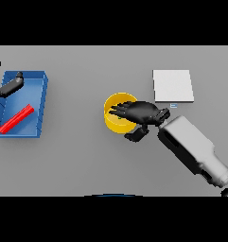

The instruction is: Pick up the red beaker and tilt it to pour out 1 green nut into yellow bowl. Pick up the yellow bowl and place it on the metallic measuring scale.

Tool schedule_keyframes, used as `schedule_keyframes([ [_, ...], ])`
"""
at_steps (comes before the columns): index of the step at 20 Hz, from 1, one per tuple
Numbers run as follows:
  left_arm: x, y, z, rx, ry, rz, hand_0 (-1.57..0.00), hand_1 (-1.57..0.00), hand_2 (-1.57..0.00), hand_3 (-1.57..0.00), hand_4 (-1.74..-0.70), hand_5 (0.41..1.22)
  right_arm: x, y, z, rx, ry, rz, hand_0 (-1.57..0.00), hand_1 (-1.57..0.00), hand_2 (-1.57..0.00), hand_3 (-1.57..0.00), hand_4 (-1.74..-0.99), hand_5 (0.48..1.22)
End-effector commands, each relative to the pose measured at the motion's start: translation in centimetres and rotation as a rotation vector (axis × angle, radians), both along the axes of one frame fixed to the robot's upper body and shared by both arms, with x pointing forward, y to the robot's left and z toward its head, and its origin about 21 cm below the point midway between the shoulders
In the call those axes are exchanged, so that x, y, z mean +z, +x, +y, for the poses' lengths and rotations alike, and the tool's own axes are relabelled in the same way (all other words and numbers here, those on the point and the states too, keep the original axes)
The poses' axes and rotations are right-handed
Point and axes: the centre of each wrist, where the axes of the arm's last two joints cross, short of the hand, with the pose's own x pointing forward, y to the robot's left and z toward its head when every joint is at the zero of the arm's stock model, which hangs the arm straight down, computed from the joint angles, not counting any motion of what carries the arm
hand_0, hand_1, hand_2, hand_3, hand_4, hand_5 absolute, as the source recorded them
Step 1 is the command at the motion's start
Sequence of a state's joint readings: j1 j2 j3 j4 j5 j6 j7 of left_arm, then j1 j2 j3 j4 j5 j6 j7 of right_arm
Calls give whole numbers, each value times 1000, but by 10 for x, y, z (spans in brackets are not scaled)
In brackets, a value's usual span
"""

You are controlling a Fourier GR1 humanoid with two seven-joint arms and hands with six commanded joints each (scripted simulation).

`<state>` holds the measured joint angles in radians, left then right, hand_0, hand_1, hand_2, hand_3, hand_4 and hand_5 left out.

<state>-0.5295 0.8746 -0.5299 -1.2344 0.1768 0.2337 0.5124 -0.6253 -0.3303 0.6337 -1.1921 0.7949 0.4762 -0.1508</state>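
Observation:
The yellow bowl (116,118) stands at the table's middle. My right hand (143,112) reaches over its right rim, with straight fingers (121,110) spread above the bowl's inside and the thumb (136,135) outside, below the rim; it is open and grips nothing. The red beaker (16,118) lies on its side in a blue tray (41,101) at the left. My left hand (8,87) is open above the tray's far left corner, apart from the beaker. The metallic scale (172,85), a pale square plate, sits to the right behind the bowl. No green nut shows.
My right forearm (193,149) slants from the lower right toward the bowl, passing just in front of the scale. Bare grey table (77,156) lies between the tray and the bowl.

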Motion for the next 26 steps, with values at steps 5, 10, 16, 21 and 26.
schedule_keyframes([
  [5, 4, 2, -1, -9, 0, -9, 1, 1, 1, 1, -792, 725, -3, -2, 10, 7, -39, 4, -16, -40, -68, -94, -1339, 784],
  [10, 6, 1, -1, -7, -10, -21, 1, 1, 1, 1, -796, 726, -4, -2, 12, 23, -72, 28, -891, -846, -814, -594, -1534, 1057],
  [16, 9, -2, -1, -2, -6, -19, 1, 1, 1, 1, -802, 725, 1, -2, 7, 36, -77, 69, -1393, -1381, -1314, -1142, -1682, 1178],
  [21, 13, -2, -2, -6, 0, -24, 1, 1, 1, 1, -803, 725, 15, -4, 6, 31, -69, 51, -1513, -1509, -1453, -1192, -1722, 1207],
  [26, 11, -8, -2, -15, 9, -23, 1, 1, 1, 1, -798, 721, 49, 0, -5, 24, -51, 4, -1552, -1551, -1506, -1377, -1731, 1216],
])
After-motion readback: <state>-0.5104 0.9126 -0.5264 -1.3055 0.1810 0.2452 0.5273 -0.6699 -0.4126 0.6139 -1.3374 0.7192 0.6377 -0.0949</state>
